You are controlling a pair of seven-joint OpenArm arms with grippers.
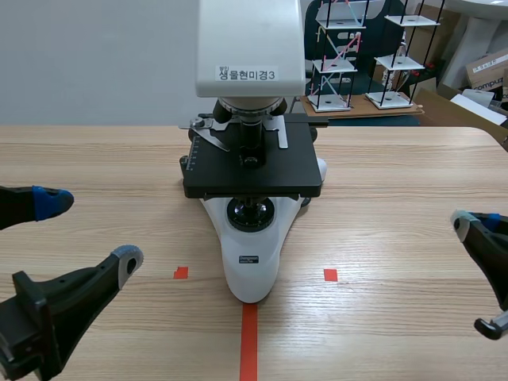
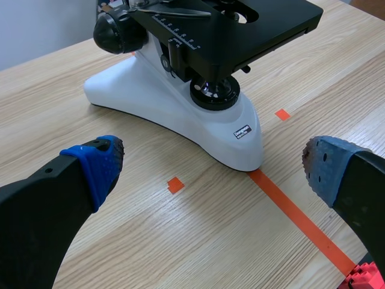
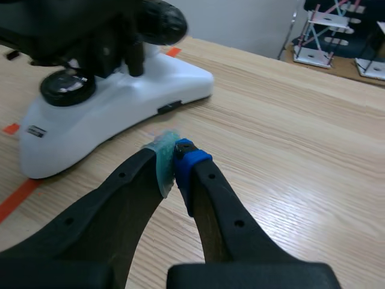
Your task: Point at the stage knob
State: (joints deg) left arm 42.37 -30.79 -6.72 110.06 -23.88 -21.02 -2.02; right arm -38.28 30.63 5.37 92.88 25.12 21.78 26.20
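Pointing not done yet | stage knob (image 3: 133, 59) hung under the microscope (image 1: 252, 159) stage | right fingers (image 3: 192, 162) pressed together, holding nothing, well apart from it | left fingers (image 2: 96, 165) wide apart, holding nothing

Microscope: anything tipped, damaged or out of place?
Nothing stands out. The microscope stands upright on the table, its stage level and its base front meeting the tape line. The left hand, open, and the right hand, shut, are clear of it.
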